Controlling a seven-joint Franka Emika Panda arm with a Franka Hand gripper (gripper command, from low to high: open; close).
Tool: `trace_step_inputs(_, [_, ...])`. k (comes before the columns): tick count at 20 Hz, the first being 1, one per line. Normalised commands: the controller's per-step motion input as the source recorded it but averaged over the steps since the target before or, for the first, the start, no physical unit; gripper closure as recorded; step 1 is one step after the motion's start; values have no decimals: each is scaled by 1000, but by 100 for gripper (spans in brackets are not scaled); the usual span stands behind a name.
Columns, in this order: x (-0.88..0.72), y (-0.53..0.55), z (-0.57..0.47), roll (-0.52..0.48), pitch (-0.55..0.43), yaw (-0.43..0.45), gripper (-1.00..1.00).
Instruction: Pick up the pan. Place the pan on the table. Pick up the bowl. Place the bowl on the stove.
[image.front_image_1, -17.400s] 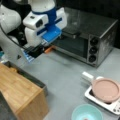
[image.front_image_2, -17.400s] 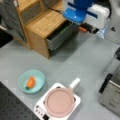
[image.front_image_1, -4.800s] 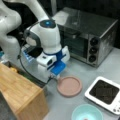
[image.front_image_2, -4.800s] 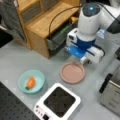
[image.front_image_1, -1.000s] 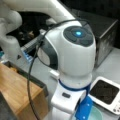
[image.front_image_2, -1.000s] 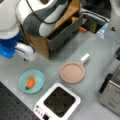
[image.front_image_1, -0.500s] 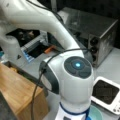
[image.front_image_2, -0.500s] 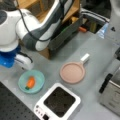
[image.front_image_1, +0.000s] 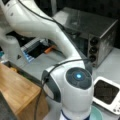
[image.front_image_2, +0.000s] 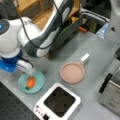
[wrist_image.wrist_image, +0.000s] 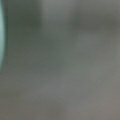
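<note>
The dusty-pink pan (image.front_image_2: 72, 72) lies on the grey table (image.front_image_2: 100, 50), its white handle pointing up and right, and nothing touches it. The teal bowl (image.front_image_2: 31, 82) with orange food stands on the table at a front view's left, beside the stove (image.front_image_2: 58, 102), whose black top is bare. My gripper (image.front_image_2: 27, 69) is down at the bowl's upper left rim. In a front view the arm hides the pan; only a piece of the bowl's rim (image.front_image_1: 97, 113) and the stove (image.front_image_1: 106, 93) show. The wrist view gives a teal edge of the bowl (wrist_image.wrist_image: 2, 37) over grey table.
A silver toaster oven (image.front_image_1: 100, 37) stands behind the stove and also shows at a front view's right edge as the toaster oven (image.front_image_2: 112, 92). The light wooden box (image.front_image_1: 17, 92) sits beside the arm. The arm's white links (image.front_image_2: 45, 32) stretch over the table above the bowl.
The pan, once on the stove, now lies on the table. Over the last second the arm has swung left and lowered, bringing the gripper down to the bowl's rim.
</note>
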Motion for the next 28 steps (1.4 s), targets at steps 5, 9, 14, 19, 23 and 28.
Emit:
trace_step_inputs(5, [-54, 93, -212, 136, -222, -115, -100])
trace_step_inputs(9, [-59, 44, -159, 125, -221, -112, -100])
trace_step_inputs(14, [-43, 9, -164, 134, -204, -108, -100])
trace_step_inputs(19, [-45, 0, -173, 156, -199, -96, 100])
trace_step_inputs(23, [-93, 5, -133, 174, -190, -100, 100])
trace_step_inputs(28, [-117, 18, -95, 187, -194, -114, 100])
